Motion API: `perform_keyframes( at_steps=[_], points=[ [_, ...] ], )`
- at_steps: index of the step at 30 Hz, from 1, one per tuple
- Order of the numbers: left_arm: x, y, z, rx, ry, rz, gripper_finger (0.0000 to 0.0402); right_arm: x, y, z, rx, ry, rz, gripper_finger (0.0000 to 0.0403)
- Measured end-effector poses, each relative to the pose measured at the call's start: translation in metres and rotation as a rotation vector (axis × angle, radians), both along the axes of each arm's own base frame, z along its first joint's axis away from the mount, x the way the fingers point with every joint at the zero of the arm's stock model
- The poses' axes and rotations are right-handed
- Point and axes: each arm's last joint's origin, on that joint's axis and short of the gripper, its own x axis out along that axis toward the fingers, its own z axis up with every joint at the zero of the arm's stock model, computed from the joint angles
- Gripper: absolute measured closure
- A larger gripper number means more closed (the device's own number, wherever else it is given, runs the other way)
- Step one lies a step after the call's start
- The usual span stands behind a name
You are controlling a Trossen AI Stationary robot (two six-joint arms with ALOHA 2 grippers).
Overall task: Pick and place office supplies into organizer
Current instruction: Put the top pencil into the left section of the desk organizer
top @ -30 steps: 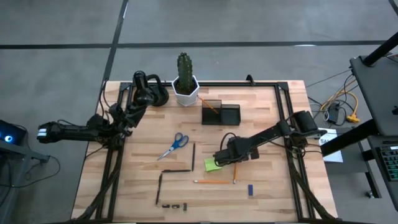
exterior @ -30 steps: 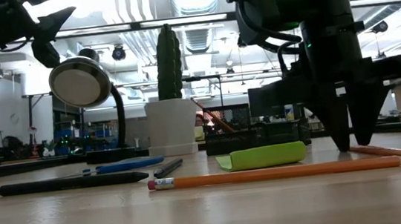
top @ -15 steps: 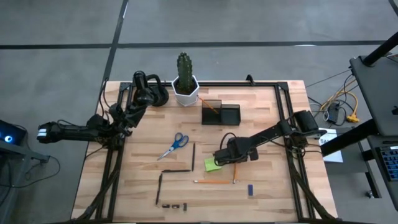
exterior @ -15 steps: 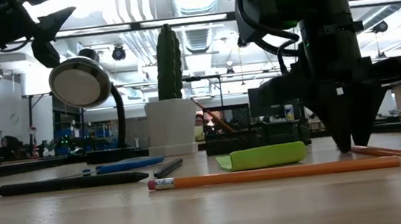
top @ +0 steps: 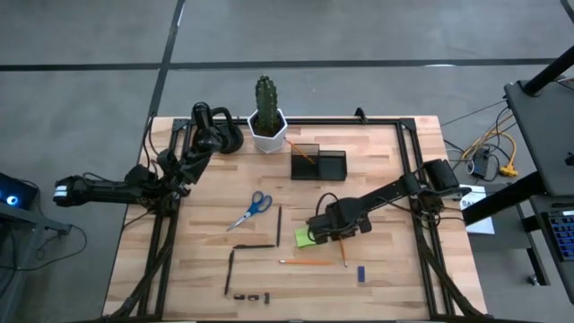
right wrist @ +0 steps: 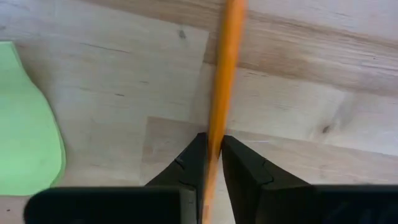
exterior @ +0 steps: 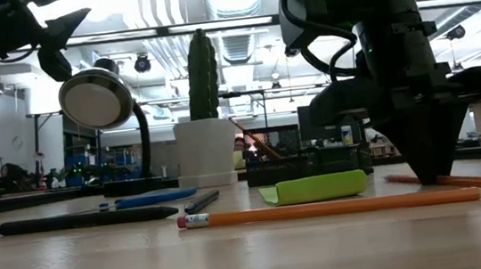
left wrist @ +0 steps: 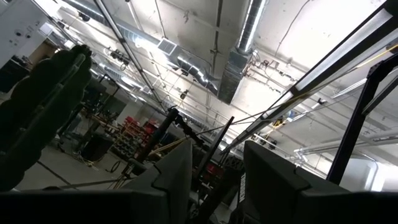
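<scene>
My right gripper (top: 334,235) stands over the table's middle, fingers down and shut on a thin orange pencil (top: 343,255) lying just right of the lime-green sticky-note pad (top: 307,238). A second orange pencil (top: 305,263) lies nearer the near edge. The dark organizer (top: 318,162) stands farther back with a pencil leaning in it. Blue-handled scissors (top: 251,211), dark pens (top: 255,246), a small blue block (top: 361,274) and tiny black clips (top: 251,295) lie flat on the wood. My left gripper (left wrist: 217,180) waits open at the far-left corner, pointing up. My right gripper pinches the orange pencil's shaft (right wrist: 219,112) between its two fingertips (right wrist: 194,163), coming from above and pointing down, one finger on each side of the shaft. The pencil (exterior: 465,181) lies on the table, its longer part reaching toward the near edge.
A white hexagonal cactus pot (top: 267,127) and a black rounded gadget (top: 220,133) stand at the far edge, left of the organizer. A black frame (top: 421,251) runs along the table's sides. Bare wood shows right of the organizer and along the right side.
My right gripper has shut its fingers, which stood apart over the pencil, and taken hold of it at table height. The pencil has swung slightly on the table, its near end now farther to the right. The left arm has kept still.
</scene>
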Motion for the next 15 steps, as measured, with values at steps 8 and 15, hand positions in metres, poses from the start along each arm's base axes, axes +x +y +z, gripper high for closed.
perform_keyframes(
  at_steps=[8,15],
  points=[
    [0.0,0.0,0.0,0.0,0.0,0.0,0.0272,-0.0001,0.0003,-0.0004,0.007,-0.006,0.052,0.039],
    [0.0,0.0,0.0,0.0,0.0,0.0,0.0272,-0.0004,0.0004,0.0048,0.021,-0.031,0.09,0.0392]
  ],
)
